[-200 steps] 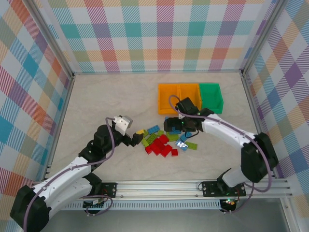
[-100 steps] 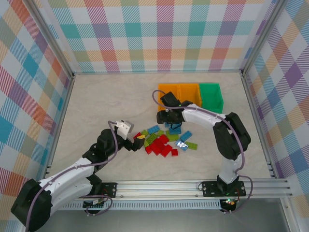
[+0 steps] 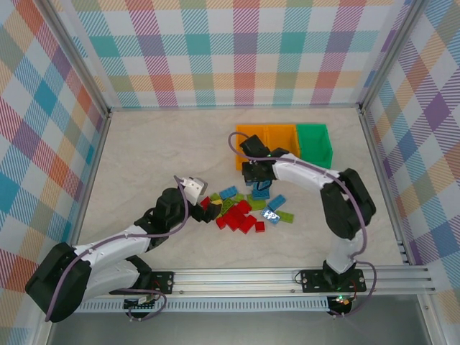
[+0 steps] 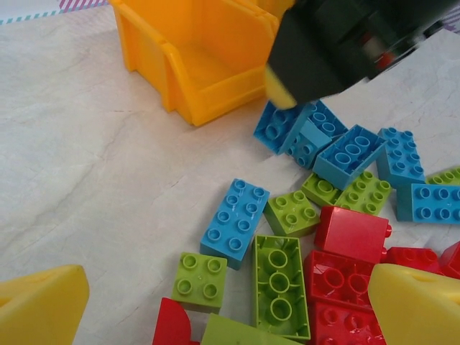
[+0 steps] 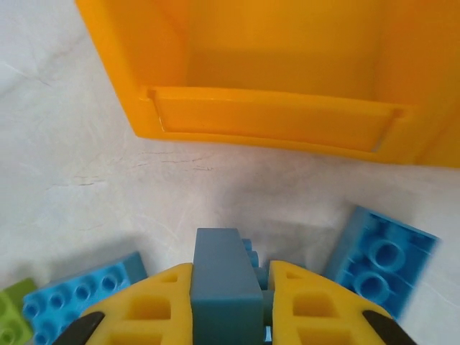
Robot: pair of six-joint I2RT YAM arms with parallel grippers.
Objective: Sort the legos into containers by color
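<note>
The work surface is a pale cream, faintly veined, stone-pattern tabletop (image 3: 158,151), matte and evenly lit, with soft shadows. Upright panels of pastel plaid fabric enclose it on three sides: back panel (image 3: 237,50), left panel (image 3: 43,122) and right panel (image 3: 424,122). Silver aluminium posts (image 3: 77,65) stand at the rear corners. A slotted aluminium rail (image 3: 244,275) runs along the near edge, with a plain grey surface (image 3: 287,327) below it.

Three bins (image 3: 282,129), about twenty bricks (image 3: 237,215)

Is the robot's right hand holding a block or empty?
Holding one: the right gripper is shut on a blue brick, squeezed between its yellow fingers.
</note>
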